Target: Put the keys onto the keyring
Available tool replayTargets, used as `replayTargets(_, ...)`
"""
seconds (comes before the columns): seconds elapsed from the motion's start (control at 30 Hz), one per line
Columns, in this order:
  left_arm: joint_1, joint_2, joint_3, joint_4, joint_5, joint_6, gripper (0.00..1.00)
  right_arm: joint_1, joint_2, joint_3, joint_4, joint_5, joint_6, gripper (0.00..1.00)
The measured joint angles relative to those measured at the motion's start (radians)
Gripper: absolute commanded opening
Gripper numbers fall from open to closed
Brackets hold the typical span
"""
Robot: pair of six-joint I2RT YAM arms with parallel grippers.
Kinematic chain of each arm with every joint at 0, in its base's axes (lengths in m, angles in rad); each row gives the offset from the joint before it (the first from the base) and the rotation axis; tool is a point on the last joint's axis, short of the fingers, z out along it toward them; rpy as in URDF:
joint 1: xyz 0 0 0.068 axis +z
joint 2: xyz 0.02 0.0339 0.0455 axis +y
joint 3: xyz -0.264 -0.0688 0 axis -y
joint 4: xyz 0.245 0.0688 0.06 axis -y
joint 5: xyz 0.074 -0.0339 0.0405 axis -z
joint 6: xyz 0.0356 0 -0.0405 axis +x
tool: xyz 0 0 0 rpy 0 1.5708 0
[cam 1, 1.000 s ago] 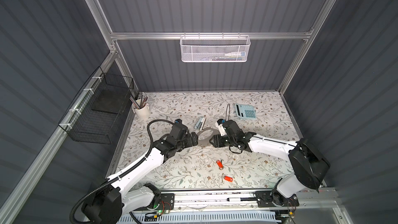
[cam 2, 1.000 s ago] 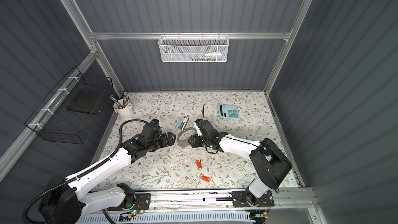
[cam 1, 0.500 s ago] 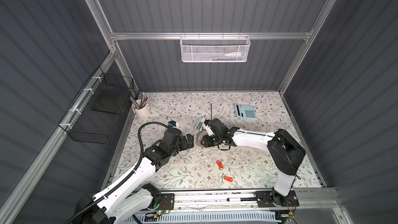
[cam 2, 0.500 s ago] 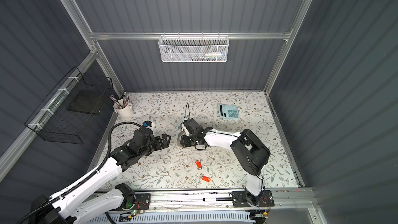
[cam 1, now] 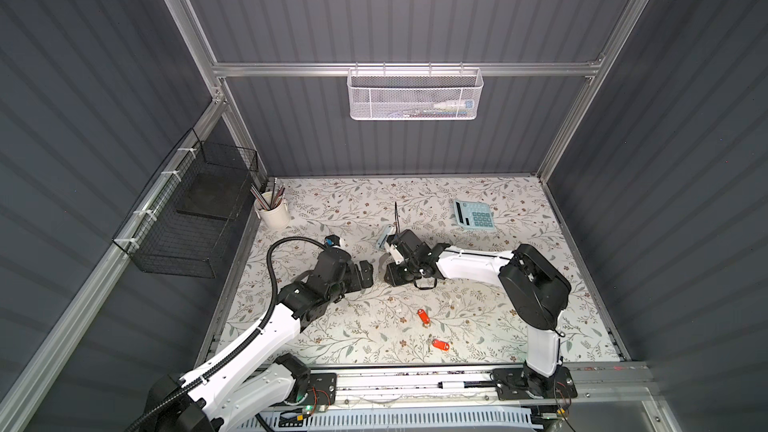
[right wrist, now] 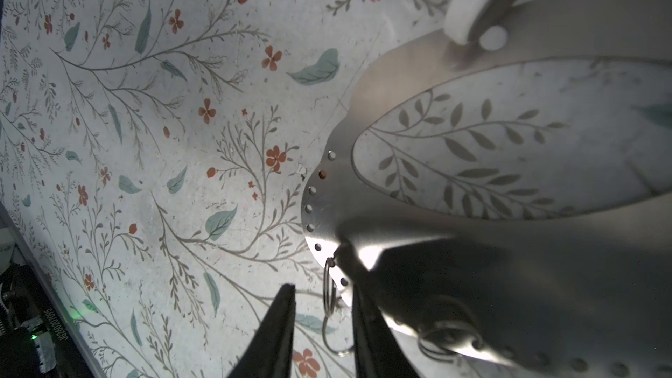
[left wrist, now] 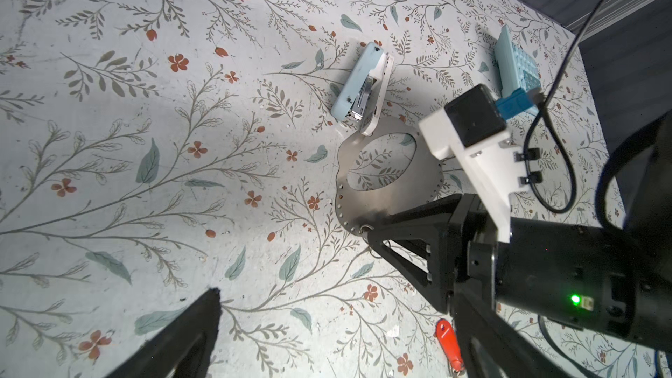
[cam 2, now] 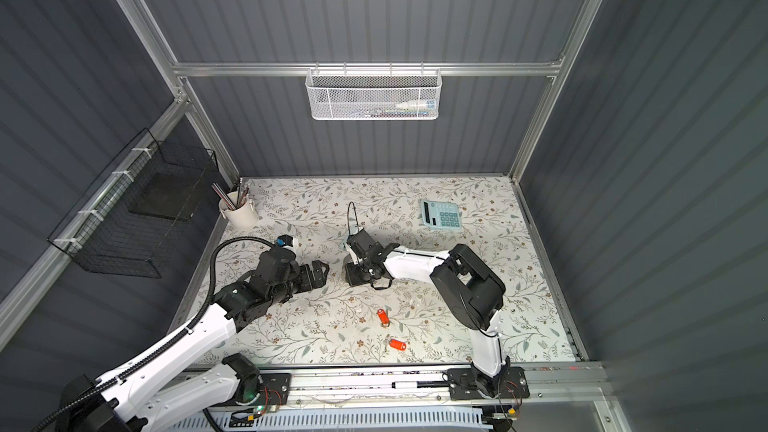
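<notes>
The left gripper (cam 1: 365,274), spread wide, had drawn back beside the keyring (left wrist: 363,210); the right gripper (right wrist: 320,292) had swung onto its rim, jaws narrowing around a split ring (right wrist: 329,285), still apart; both keys (cam 1: 422,316) lay near it, unthreaded

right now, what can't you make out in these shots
keyring: mostly hidden under the right gripper in both top views.
small split ring: right wrist view; a finger and shadow hide whether it threads a rim hole.
one key: left wrist view, partly behind a black finger; the second key lies outside that frame.
</notes>
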Motion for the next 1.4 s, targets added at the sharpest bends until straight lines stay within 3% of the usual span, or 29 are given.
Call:
replayTargets(0.67, 0.0, 0.0, -0.004, -0.008, -0.011, 0.002, 1.0, 0.01, 0.006, 0.0, -0.011, 0.016, -0.029, 0.0)
replayTargets(0.8, 0.0, -0.001, -0.003, -0.023, -0.03, 0.012, 1.0, 0.014, -0.019, -0.007, -0.016, 0.034, -0.04, 0.0)
replayTargets(1.03, 0.0, -0.007, 0.028, -0.069, -0.062, 0.063, 1.0, 0.015, -0.218, -0.139, 0.026, 0.084, -0.091, 0.0)
replayTargets(1.4, 0.004, -0.056, 0.145, -0.073, -0.058, 0.194, 0.97, -0.017, -0.529, -0.431, 0.307, 0.174, -0.265, 0.0)
